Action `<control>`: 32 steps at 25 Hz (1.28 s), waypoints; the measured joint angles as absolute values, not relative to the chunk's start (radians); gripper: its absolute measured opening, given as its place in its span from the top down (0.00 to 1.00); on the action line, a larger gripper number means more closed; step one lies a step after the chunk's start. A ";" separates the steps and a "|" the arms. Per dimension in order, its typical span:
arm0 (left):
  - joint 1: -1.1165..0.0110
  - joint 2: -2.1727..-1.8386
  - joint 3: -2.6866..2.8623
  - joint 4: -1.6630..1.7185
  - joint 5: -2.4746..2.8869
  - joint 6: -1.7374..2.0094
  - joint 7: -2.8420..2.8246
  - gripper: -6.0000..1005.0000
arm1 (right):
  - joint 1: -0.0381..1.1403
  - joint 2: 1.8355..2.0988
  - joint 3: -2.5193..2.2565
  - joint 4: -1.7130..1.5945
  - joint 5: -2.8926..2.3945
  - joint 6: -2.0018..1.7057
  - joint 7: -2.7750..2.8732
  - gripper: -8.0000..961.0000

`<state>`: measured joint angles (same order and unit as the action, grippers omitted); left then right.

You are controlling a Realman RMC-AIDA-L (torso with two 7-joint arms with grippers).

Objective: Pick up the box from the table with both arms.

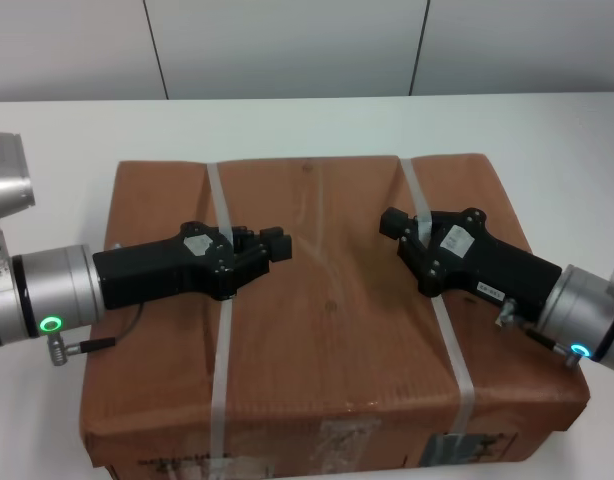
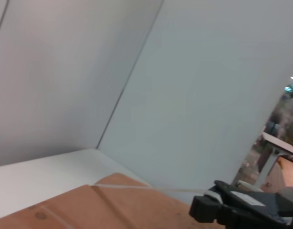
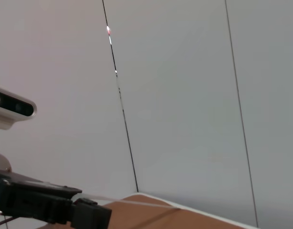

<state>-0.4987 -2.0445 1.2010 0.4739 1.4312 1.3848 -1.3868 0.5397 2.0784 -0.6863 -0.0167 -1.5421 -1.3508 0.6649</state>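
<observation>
The box (image 1: 327,320) is a large flat parcel in brown paper with two whitish straps (image 1: 223,340) across it and white labels (image 1: 465,447) on its near side. It lies on the white table (image 1: 47,130). My left gripper (image 1: 267,243) hovers over the box top, left of centre, pointing right. My right gripper (image 1: 393,224) hovers over the top, right of centre, pointing left. The two tips face each other with a gap between them. The left wrist view shows the box edge (image 2: 113,205) and the right gripper (image 2: 206,212). The right wrist view shows the box (image 3: 156,212) and the left gripper (image 3: 89,217).
The table runs wider than the box on both sides and behind it (image 1: 547,130). A pale panelled wall (image 1: 287,45) stands behind the table. A camera unit (image 3: 10,109) shows in the right wrist view.
</observation>
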 joint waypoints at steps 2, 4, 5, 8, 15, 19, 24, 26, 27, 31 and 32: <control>-0.493 -2.044 1.201 0.483 1.427 1.404 -1.374 0.85 | 0.533 2.078 -0.681 -0.017 -1.542 -1.368 0.656 0.96; -0.490 -2.044 1.201 0.487 1.419 1.423 -1.354 0.86 | 0.524 2.079 -0.675 -0.018 -1.542 -1.384 0.645 0.96; -0.489 -2.045 1.201 0.487 1.415 1.430 -1.347 0.86 | 0.521 2.079 -0.673 -0.019 -1.542 -1.389 0.642 0.96; -0.487 -2.045 1.201 0.488 1.407 1.449 -1.338 0.87 | 0.517 2.078 -0.673 -0.019 -1.542 -1.411 0.638 0.96; -0.486 -2.044 1.201 0.489 1.392 1.468 -1.321 0.90 | 0.504 2.079 -0.662 -0.019 -1.542 -1.452 0.619 0.96; -0.486 -2.043 1.201 0.489 1.391 1.470 -1.315 0.91 | 0.499 2.079 -0.660 -0.024 -1.542 -1.477 0.618 0.96; -0.486 -2.043 1.200 0.489 1.386 1.497 -1.297 0.92 | 0.492 2.078 -0.657 -0.033 -1.542 -1.492 0.618 0.96; -0.485 -2.043 1.201 0.489 1.381 1.506 -1.288 0.92 | 0.492 2.079 -0.656 -0.033 -1.542 -1.494 0.618 0.96; -0.485 -2.043 1.201 0.489 1.380 1.508 -1.285 0.92 | 0.492 2.079 -0.654 -0.033 -1.542 -1.494 0.618 0.96; -0.485 -2.043 1.201 0.489 1.380 1.510 -1.282 0.92 | 0.489 2.079 -0.647 -0.033 -1.542 -1.499 0.618 0.96; -0.485 -2.043 1.201 0.489 1.380 1.510 -1.281 0.92 | 0.488 2.078 -0.646 -0.033 -1.542 -1.502 0.617 0.96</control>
<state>-0.4847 -2.0432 1.2011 0.4895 1.3800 1.5105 -1.2810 0.4883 2.0785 -0.6458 -0.0332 -1.5416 -1.5024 0.6173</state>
